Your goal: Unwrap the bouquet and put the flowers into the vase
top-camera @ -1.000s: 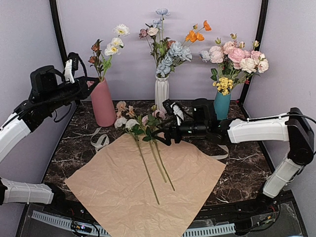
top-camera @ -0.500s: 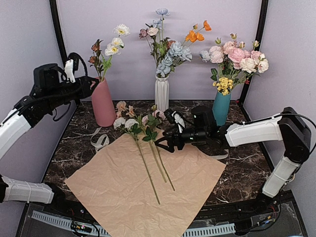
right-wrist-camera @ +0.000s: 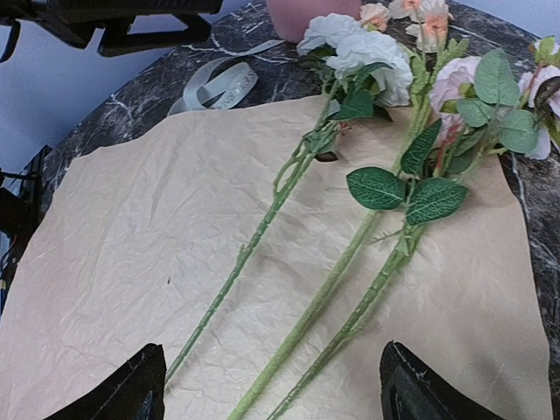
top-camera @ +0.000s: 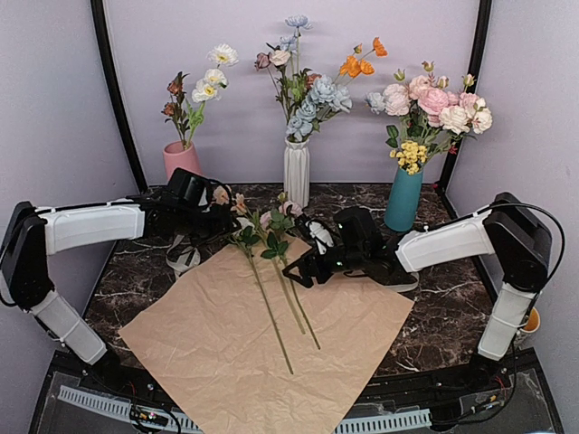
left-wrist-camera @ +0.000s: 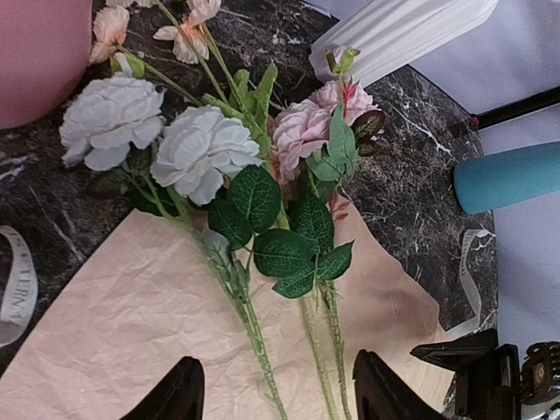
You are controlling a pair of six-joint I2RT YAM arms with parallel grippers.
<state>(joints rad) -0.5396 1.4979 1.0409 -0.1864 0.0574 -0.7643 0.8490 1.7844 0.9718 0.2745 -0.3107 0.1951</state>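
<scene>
Having swung down from the pink vase [top-camera: 179, 159] at the back-left corner of the tabletop [top-camera: 457, 312], the left claw [left-wrist-camera: 280, 395] now hangs spread over the flowers [top-camera: 271, 267] lying mid-tabletop on the opened kraft paper [top-camera: 217, 353], and the right claw [right-wrist-camera: 276, 394] is spread too, so another stem pickup looks due.

A robot lab booth: plain lilac walls [top-camera: 380, 27] and black posts [top-camera: 118, 90] box in a marble-look table [top-camera: 452, 307]. Two arms [top-camera: 90, 226] are mounted at its near edge, with cables [top-camera: 145, 418] along the bottom of the frame.
</scene>
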